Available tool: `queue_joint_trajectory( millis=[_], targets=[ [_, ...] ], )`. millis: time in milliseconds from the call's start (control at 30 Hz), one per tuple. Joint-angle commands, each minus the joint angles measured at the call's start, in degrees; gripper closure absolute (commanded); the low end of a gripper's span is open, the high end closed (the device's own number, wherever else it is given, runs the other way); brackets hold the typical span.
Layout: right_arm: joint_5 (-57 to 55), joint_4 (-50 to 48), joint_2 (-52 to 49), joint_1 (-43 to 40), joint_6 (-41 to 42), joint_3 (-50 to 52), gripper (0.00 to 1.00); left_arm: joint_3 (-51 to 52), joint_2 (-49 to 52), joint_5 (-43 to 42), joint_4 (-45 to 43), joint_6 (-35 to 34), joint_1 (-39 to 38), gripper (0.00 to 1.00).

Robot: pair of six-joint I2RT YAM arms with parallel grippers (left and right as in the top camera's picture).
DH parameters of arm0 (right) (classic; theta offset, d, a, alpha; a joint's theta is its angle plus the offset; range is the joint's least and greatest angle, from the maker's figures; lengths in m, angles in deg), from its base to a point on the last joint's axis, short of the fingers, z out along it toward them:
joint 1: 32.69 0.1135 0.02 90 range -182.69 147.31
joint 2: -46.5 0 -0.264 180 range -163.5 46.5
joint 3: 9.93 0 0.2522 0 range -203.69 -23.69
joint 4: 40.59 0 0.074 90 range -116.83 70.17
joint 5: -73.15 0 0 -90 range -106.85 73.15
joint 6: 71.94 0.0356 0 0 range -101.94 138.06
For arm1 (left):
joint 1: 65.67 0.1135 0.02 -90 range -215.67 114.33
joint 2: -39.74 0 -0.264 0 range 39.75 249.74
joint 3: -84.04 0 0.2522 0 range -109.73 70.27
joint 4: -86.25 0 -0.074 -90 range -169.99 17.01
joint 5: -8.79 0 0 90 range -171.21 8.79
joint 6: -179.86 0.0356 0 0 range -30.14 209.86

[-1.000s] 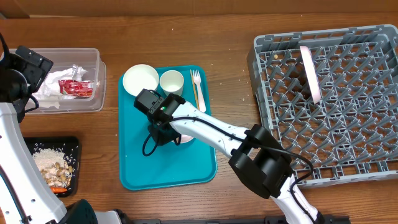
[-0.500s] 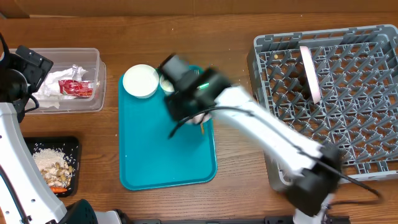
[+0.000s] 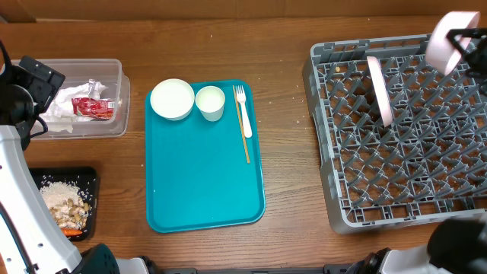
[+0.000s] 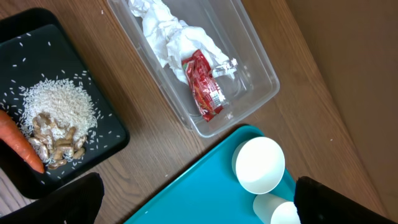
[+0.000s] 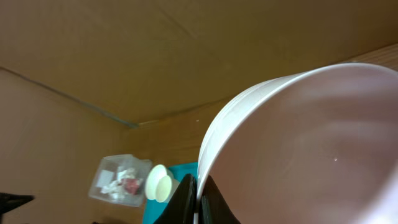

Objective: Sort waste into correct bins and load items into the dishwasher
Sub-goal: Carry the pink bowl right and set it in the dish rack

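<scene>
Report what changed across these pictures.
The right arm lifted the pink bowl off the teal tray and swung it rightward over the dish rack's far corner, jaws clamped on its rim. The white bowl, cup, fork and racked plate stayed.

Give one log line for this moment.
right pincer: holds pink bowl over rack | left pincer: open, empty | tray: white bowl, cup, fork

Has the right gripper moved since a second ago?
Yes. The right gripper left the teal tray and swung right, now above the dish rack's far right corner, shut on the pink bowl.
</scene>
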Motion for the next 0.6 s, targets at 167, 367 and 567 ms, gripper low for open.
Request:
queue_joint_trajectory(
  millis=[167, 367, 567],
  targets=[
    [20.2, -23.4, -22.8, 0.2, 3.9, -1.0, 0.96, -0.1, 0.0, 0.0, 0.2, -0.8, 0.0, 0.0],
    [18.3, -27.9, -28.6, 0.3, 8.1, -1.0, 0.96, -0.1, 0.0, 0.0, 0.2, -0.8, 0.0, 0.0],
    [9.5, -22.8, -30.7, 0.2, 8.1, -1.0, 0.96, -0.2, 0.0, 0.0, 0.2, -0.8, 0.0, 0.0]
  ],
)
